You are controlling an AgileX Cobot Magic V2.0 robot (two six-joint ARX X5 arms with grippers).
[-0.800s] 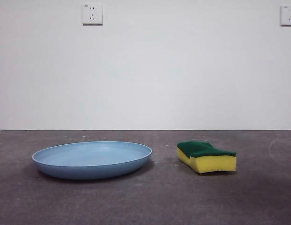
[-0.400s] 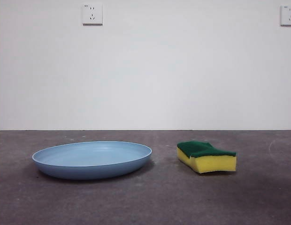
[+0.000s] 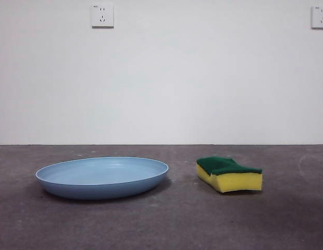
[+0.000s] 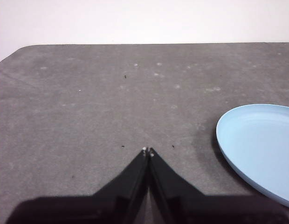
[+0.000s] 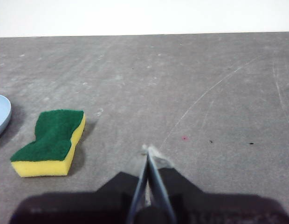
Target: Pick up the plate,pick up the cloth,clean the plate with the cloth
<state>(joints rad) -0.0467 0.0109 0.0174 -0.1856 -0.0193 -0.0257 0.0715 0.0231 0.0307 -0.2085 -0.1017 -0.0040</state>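
The light-blue plate (image 3: 102,177) lies flat on the grey table at the left of the front view. The cloth, a yellow sponge with a dark green top (image 3: 229,174), lies to its right, apart from it. My left gripper (image 4: 147,150) is shut and empty above bare table, with the plate (image 4: 258,144) off to one side. My right gripper (image 5: 147,151) is shut and empty, with the sponge (image 5: 52,141) a short way off and the plate's edge (image 5: 1,119) beyond it. Neither arm shows in the front view.
A white wall stands behind the table, with two sockets (image 3: 102,15) high up. The table's far edge and rounded corner (image 4: 23,47) show in the left wrist view. Faint scratches mark the table top (image 5: 214,88).
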